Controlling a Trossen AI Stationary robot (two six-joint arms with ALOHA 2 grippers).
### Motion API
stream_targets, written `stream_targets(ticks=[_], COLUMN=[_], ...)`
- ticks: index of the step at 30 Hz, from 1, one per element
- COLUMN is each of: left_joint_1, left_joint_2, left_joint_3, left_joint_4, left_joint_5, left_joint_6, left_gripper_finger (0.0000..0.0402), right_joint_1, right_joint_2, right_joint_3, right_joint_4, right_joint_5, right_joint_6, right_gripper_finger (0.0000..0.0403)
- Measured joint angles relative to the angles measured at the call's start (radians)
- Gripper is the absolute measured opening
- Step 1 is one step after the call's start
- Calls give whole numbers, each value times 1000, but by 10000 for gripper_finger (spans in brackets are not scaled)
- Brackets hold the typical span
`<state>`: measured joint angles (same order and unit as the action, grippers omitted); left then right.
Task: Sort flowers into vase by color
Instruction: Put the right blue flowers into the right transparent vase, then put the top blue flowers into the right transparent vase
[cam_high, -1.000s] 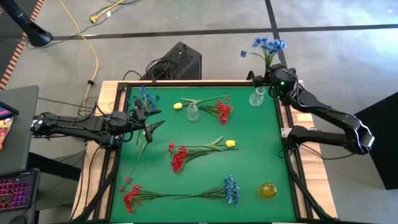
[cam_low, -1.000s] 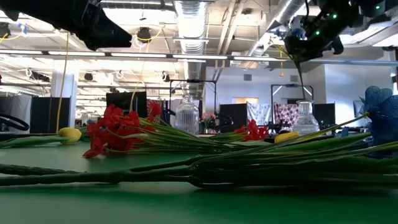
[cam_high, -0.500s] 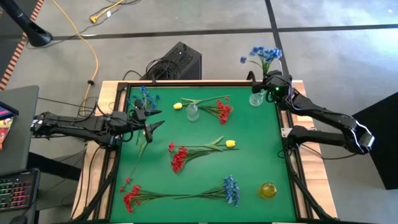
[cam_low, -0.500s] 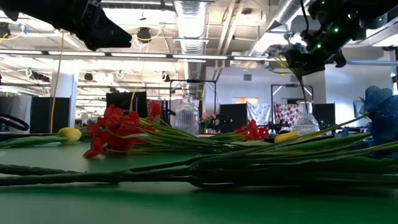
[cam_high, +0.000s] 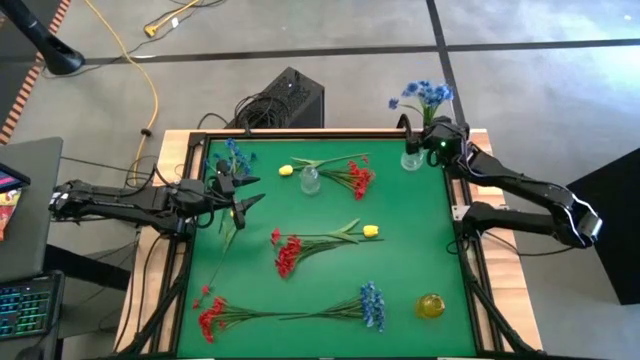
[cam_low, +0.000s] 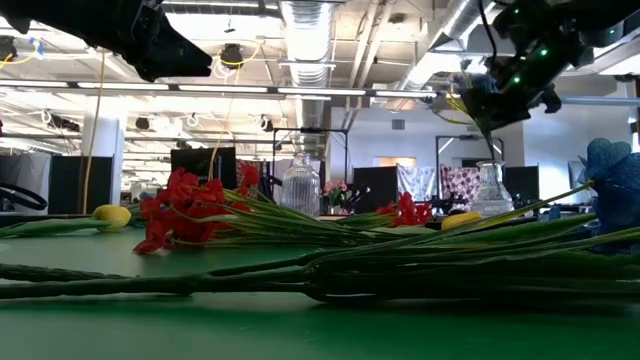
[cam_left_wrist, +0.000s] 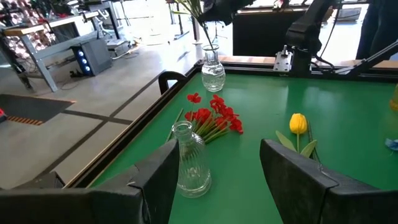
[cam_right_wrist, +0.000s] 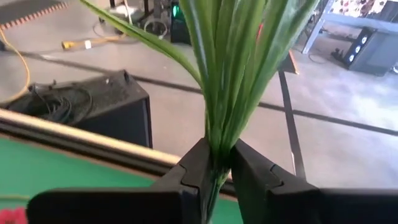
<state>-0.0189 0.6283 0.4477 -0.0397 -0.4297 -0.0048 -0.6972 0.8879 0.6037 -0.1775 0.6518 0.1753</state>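
The right gripper hangs over the far right corner of the green table, directly above a clear glass vase. Its two fingers press from either side on the bundled green stems of a blue flower sprig, so the sprig stands upright between them, with the blue blooms above the gripper and the stem ends pointing down toward the vase's mouth. In the right wrist view the fingers are drawn in close, with only the stems between them (whether the squeeze is firm or slack cannot be told).

The left gripper waits high over the left side of the table with its fingers spread apart and nothing between them. Another blue sprig lies just beside it.

A second glass vase stands near the far middle of the table, between a yellow bud and a red sprig that lies just beside it. In the middle lie a red sprig and a yellow tulip, their stems crossing. Along the near edge a red bunch and a blue bunch lie stem to stem, and a third vase holding something yellow sits near the right corner.

No flower or vase stands between the right gripper and the vase beneath it.
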Motion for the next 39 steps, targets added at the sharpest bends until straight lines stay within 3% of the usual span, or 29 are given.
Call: stream_targets(ticks=[9,18,25,31,35,39], left_joint_1=[0,0,0,0,-18,-69], left_joint_2=[0,0,0,0,22,79], left_joint_3=[0,0,0,0,0,-1], left_joint_4=[0,0,0,0,16,53], left_joint_5=[0,1,27,213,328,336], left_joint_6=[5,0,-12,-27,-49,-65], left_gripper_finger=[214,214,214,214,214,214], right_joint_1=[79,121,137,192,278,386], right_joint_2=[0,-1,0,0,0,1], right_joint_3=[5,141,253,284,284,284], right_joint_4=[-112,-448,-689,-725,-725,-699], right_joint_5=[-1,-13,-265,-553,-597,-597], right_joint_6=[32,140,194,216,243,276], right_gripper_finger=[155,227,239,240,240,240])
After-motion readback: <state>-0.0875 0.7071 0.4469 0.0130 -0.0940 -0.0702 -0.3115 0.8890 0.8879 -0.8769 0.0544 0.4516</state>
